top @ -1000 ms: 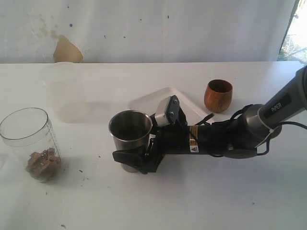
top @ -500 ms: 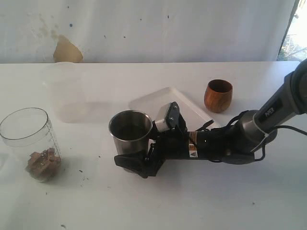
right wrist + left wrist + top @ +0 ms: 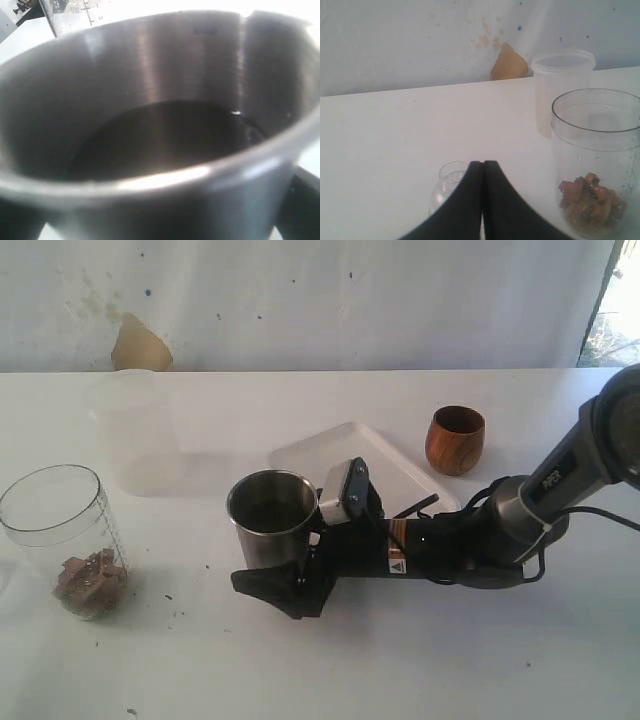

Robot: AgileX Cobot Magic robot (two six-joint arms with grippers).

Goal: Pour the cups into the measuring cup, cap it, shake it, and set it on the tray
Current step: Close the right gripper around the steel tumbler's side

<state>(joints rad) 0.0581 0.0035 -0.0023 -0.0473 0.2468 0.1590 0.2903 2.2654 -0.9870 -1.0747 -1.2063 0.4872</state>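
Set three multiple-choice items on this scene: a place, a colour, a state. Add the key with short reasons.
1. The wooden cup stands: A) on the table, beside the tray; B) on the tray; C) on its side.
2. The pieces in the measuring cup are: A) green; B) blue; C) brown.
3. The left gripper is: A) open; B) shut, empty; C) out of view.
Key: 1 A, it is upright on bare table next to the tray. 2 C, brown chunks lie at its bottom. 3 B, its fingers meet with nothing between.
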